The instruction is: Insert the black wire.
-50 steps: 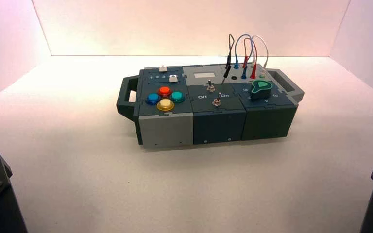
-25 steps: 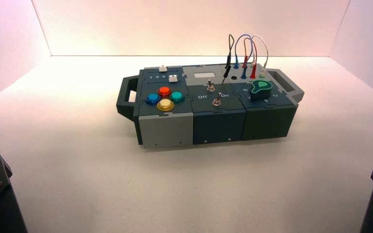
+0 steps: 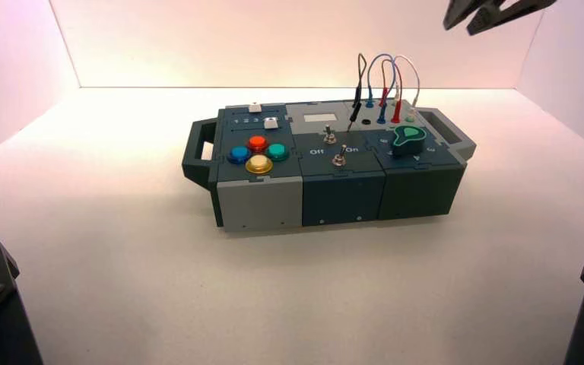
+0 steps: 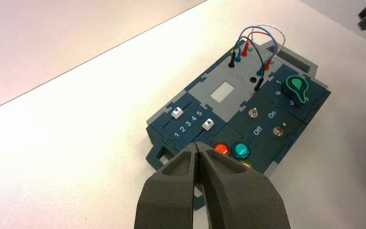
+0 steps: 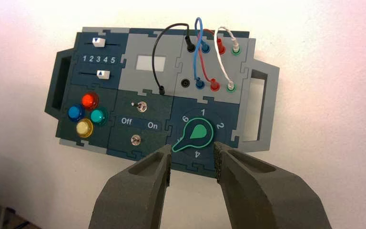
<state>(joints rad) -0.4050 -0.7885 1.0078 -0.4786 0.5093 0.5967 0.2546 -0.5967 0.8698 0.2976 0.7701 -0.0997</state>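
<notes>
Right gripper point(image 3: 461, 29) hung at upper right of high view, fingers spread, nothing between. Left gripper point(image 4: 198, 147) waited, fingers pressed together. Black wire point(image 3: 360, 76) stood upper center-right: one plug in socket, other loose, beside bare black socket point(image 5: 185, 83).

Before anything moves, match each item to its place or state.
1. black wire
2. red button
3. right gripper
4. left gripper

A. shut, out of the high view
B. one plug in a socket, the other out
C. open, at the high view's top right
D. between the blue and green buttons, on the far side

Pairs: 1-B; 2-D; 3-C; 4-A
</notes>
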